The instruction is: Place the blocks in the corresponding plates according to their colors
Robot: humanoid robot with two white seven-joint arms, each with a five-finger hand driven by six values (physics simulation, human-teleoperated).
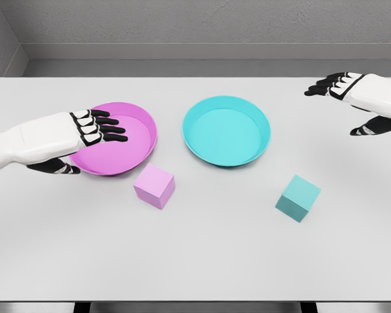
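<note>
A pink plate point(138, 151) sits left of centre on the table, with a cyan plate point(227, 132) beside it to the right. A pink block point(154, 186) lies just below the pink plate's front rim. Lower right of the cyan plate lies a cyan block point(298, 197). My left hand point(99, 130) hovers over the left part of the pink plate, fingers stretched out flat and holding nothing. My right hand point(342, 91) floats at the far right, well above and right of the cyan block, fingers extended and empty.
The white table point(202, 261) stretches wide in front of the blocks, and its front edge runs along the bottom. A grey wall rises behind the table's far edge.
</note>
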